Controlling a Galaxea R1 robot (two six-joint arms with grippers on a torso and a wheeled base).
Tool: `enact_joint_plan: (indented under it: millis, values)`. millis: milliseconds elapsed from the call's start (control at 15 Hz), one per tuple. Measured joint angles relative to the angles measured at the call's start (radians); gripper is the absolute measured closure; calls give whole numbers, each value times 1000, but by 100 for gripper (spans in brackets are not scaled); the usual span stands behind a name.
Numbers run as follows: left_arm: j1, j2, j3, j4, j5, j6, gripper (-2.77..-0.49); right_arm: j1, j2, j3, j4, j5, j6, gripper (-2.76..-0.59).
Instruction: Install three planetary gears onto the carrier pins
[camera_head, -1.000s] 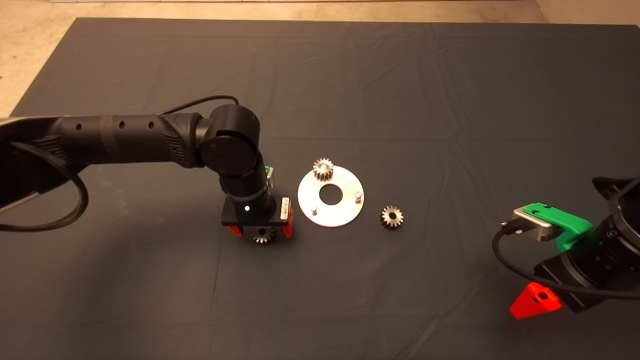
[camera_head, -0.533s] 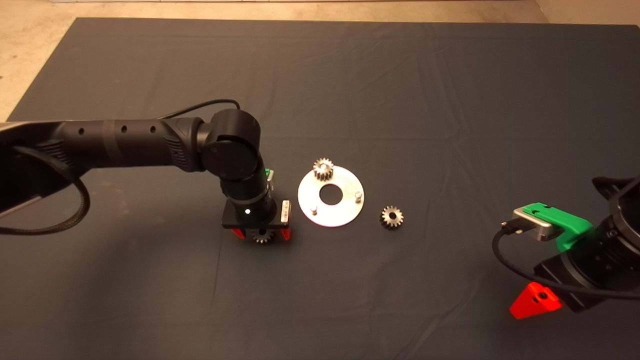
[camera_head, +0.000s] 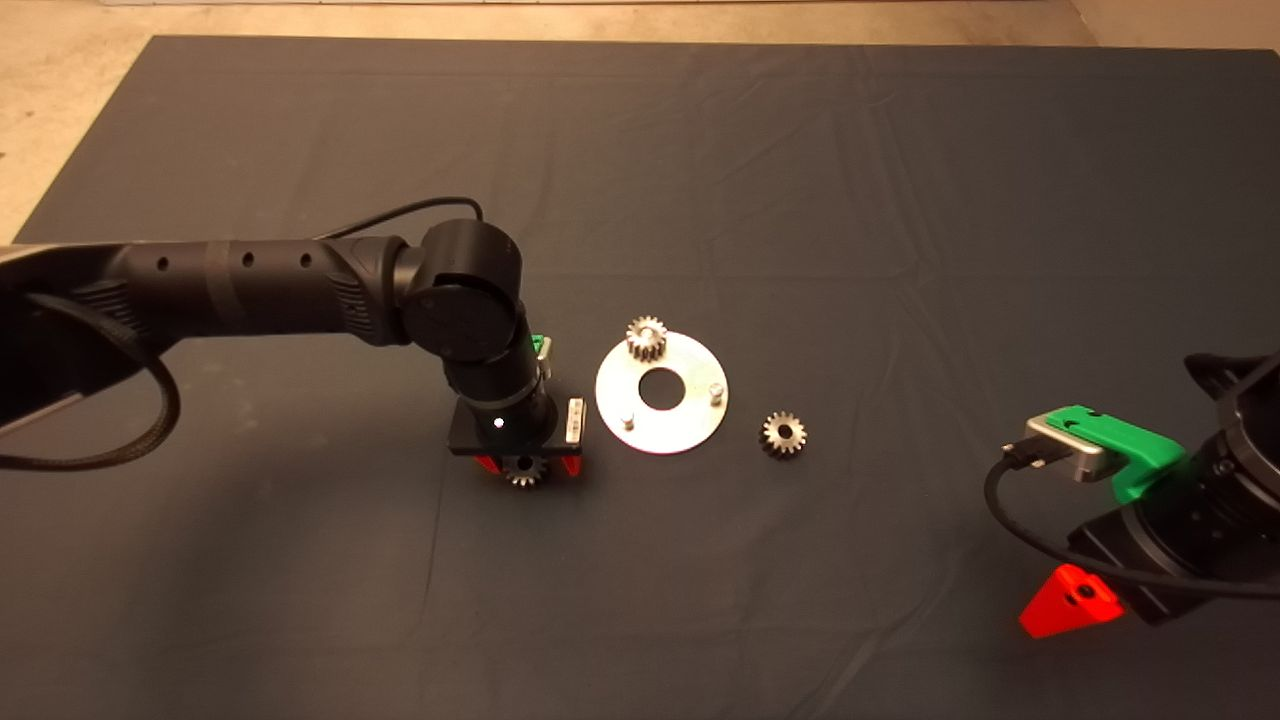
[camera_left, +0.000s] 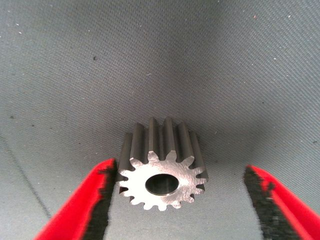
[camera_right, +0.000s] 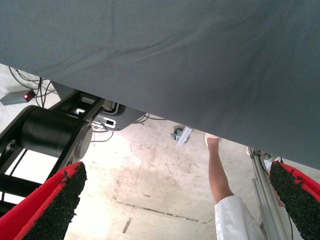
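One planetary gear (camera_head: 646, 338) sits on the far pin of the shiny carrier disc (camera_head: 690, 425). Two carrier pins (camera_head: 715, 391) (camera_head: 627, 420) stand bare. A second gear (camera_head: 784, 434) lies flat on the mat to the right of the disc. A third gear (camera_head: 523, 474) lies on the mat to the left of the disc, under my left gripper (camera_head: 527, 466). In the left wrist view this gear (camera_left: 162, 170) lies between the open fingers of my left gripper (camera_left: 180, 170). One pad (camera_left: 102, 200) is at its teeth and the other pad (camera_left: 267, 200) is apart. My right gripper (camera_head: 1070, 600) is parked at the lower right.
The dark mat (camera_head: 800, 180) has bare floor beyond its far and left edges. The right wrist view looks past the mat's edge at the floor, a black machine base (camera_right: 50, 135) and part of a person (camera_right: 220, 175). My right gripper's (camera_right: 175, 175) fingers stand wide apart.
My left gripper's fingers have drawn closer together around the gear on the mat, and the wrist has shifted slightly right. The right arm has not moved.
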Motion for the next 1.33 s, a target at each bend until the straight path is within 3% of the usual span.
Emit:
enact_joint_plan:
  millis: [67, 800, 933, 1200, 1333]
  values:
    - [2, 0, 0, 3, 1, 0, -166, 0, 0, 0, 0, 0, 0, -273]
    - [4, -4, 16, 19, -8, -3, -166, 0, 0, 0, 0, 0, 0, -273]
    - [4, -8, 27, 19, -8, -3, -153, 0, 0, 0, 0, 0, 0, -273]
    - [6, -8, 27, 19, -9, -3, -153, 0, 0, 0, 0, 0, -1, -273]
    - [7, -8, 27, 19, -9, -3, -138, 0, 0, 0, 0, 0, -4, -273]
